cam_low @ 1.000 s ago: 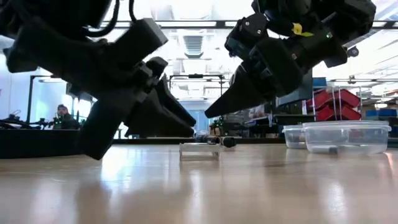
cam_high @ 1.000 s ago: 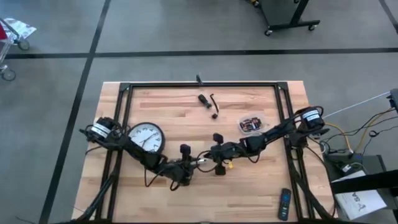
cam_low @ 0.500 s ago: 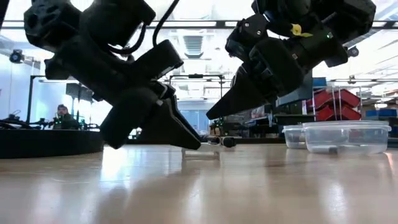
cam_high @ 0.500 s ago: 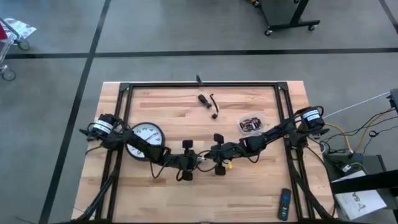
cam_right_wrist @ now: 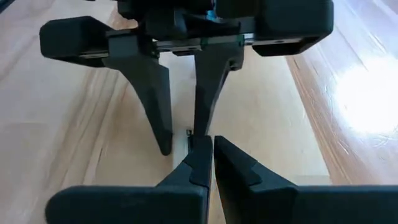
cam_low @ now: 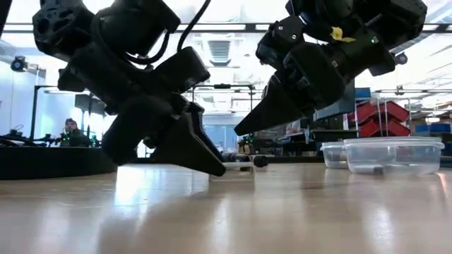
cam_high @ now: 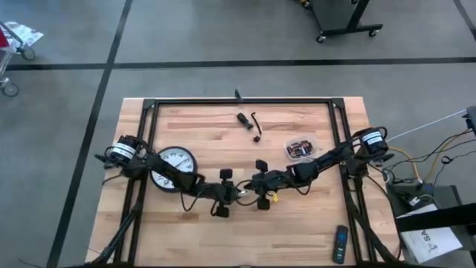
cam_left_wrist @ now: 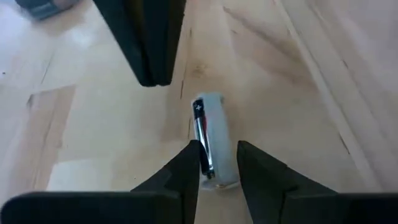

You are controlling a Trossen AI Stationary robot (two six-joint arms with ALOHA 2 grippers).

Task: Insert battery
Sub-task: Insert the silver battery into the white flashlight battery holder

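Note:
A small pale battery holder (cam_left_wrist: 216, 140) lies flat on the wooden table, with a battery (cam_left_wrist: 203, 138) lying lengthwise in it. It also shows in the low view as the holder (cam_low: 236, 168). My left gripper (cam_left_wrist: 219, 163) is open and low at the table. Its fingers stand on either side of the holder's near end. My right gripper (cam_right_wrist: 212, 155) is shut and hangs just above and beyond the holder's other end, as the low view shows (cam_low: 239, 130). Nothing shows between its fingers. My left gripper has one finger (cam_left_wrist: 186, 168) beside the battery side of the holder and the other (cam_left_wrist: 255, 168) beside the opposite long side, slanting down from the table's left. I cannot tell whether either finger touches the holder.
A wall clock (cam_high: 176, 165) lies under the left arm. A clear tub of batteries (cam_high: 300, 150) stands at the right, small black tools (cam_high: 249, 123) lie toward the far edge, and a remote (cam_high: 340, 244) lies near the front right corner.
My left gripper has swung toward the table's right and come down to the holder, its fingertips now at table height on either side of the holder. The right gripper has kept still.

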